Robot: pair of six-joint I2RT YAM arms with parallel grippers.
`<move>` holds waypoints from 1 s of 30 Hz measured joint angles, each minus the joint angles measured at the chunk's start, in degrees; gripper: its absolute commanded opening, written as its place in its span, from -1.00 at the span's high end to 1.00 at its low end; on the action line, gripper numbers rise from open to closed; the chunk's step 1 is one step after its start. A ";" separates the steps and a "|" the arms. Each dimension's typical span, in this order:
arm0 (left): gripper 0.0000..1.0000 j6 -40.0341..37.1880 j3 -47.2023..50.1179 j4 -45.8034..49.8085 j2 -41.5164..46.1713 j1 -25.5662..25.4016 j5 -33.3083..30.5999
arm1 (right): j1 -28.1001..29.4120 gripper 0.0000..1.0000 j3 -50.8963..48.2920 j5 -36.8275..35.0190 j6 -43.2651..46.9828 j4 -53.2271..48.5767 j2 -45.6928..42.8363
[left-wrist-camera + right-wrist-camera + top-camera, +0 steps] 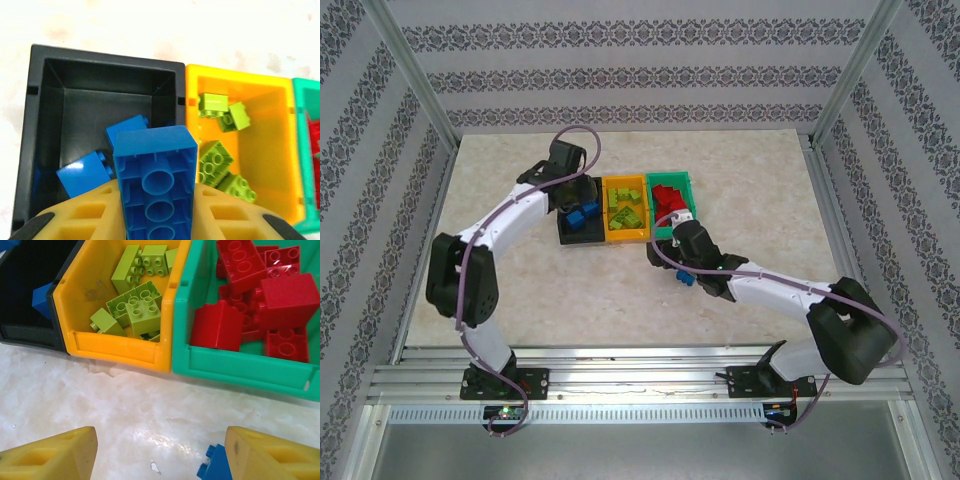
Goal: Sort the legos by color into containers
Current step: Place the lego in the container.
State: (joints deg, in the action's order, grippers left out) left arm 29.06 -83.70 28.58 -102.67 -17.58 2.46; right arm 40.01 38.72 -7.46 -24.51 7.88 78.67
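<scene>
Table (760, 180) w/ 3 bins (115, 352), blue lego (212, 469)

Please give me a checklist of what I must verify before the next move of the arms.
1. Grip: left gripper shut on blue brick: ok.
2. Drop target: blue brick hangs over black bin, blue ones inside: ok.
3. right gripper open: ok.
4. loose blue brick centred between its fingers: not ok, it lies beside one finger.
5. lime bricks in orange-yellow bin, red bricks in green bin: ok.
</scene>
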 measured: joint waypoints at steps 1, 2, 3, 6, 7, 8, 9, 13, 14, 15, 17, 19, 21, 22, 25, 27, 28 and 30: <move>0.35 -0.90 -1.09 0.76 -1.18 0.11 -0.33 | 0.00 -0.38 -0.48 -0.35 -0.20 -0.20 -0.81; 0.35 -2.05 -2.25 1.53 -2.56 0.26 -1.11 | -0.02 -0.38 -1.03 -0.66 -0.39 -0.42 -1.68; 0.34 -2.82 -2.99 2.01 -3.45 0.35 -1.55 | -0.02 -0.37 -1.62 -0.90 -0.63 -0.50 -2.45; 0.13 -5.01 -4.70 3.69 -5.40 0.46 -3.21 | -0.13 -0.38 -3.21 -1.70 -0.83 -1.55 -4.57; 0.00 -5.62 -5.20 4.24 -5.95 0.46 -3.65 | -0.15 -0.38 -3.69 -2.03 -0.85 -2.12 -5.27; -0.06 -6.14 -5.75 4.72 -6.43 0.46 -4.00 | -0.15 -0.38 -4.22 -2.27 -0.87 -2.67 -5.99; -0.10 -6.54 -5.95 4.85 -6.69 0.46 -4.07 | -0.39 -0.39 -4.74 -2.43 -0.92 -3.17 -6.69; -0.30 -7.87 -5.90 5.20 -6.75 0.46 -3.76 | -1.70 -0.40 -6.95 -2.86 -1.16 -5.40 -9.68; -0.31 -8.09 -5.53 4.98 -6.64 0.46 -3.48 | -2.12 -0.40 -7.37 -3.04 -1.27 -6.08 -10.29; -0.31 -8.17 -4.94 4.66 -6.38 0.46 -3.10 | -2.43 -0.40 -7.65 -3.10 -1.44 -6.60 -10.69; -0.38 -8.35 -2.64 3.74 -5.18 0.46 -2.10 | -2.97 -0.41 -8.28 -3.48 -2.19 -7.72 -11.56; -0.39 -8.59 0.22 2.47 -3.39 0.46 -0.87 | -3.39 -0.43 -8.85 -3.67 -2.97 -8.63 -12.07; -0.40 -8.74 3.52 0.70 -0.94 0.46 1.01 | -3.93 -0.44 -9.46 -3.67 -4.07 -9.46 -12.33; -0.40 -8.74 5.27 -0.35 0.52 0.46 2.23 | -4.09 -0.44 -9.73 -3.65 -4.52 -9.90 -12.33; -0.43 -8.74 10.16 -3.91 4.87 0.46 5.73 | -4.66 -0.46 -10.14 -3.45 -5.81 -11.17 -12.11; -0.43 -8.72 12.72 -6.12 7.02 0.46 7.63 | -4.68 -0.46 -10.14 -3.04 -6.58 -11.50 -11.17; -0.43 -8.70 13.81 -7.13 7.82 0.46 8.59 | -4.68 -0.46 -10.14 -2.64 -6.86 -11.65 -10.51; -0.43 -8.50 15.85 -9.14 8.96 0.46 10.32 | -4.68 -0.46 -10.12 -1.97 -7.21 -11.98 -9.14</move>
State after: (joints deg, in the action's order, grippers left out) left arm 20.56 -67.85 19.44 -93.71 -17.12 12.78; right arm 35.33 28.60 -9.43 -31.73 -4.10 69.54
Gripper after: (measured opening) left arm 0.714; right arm 0.732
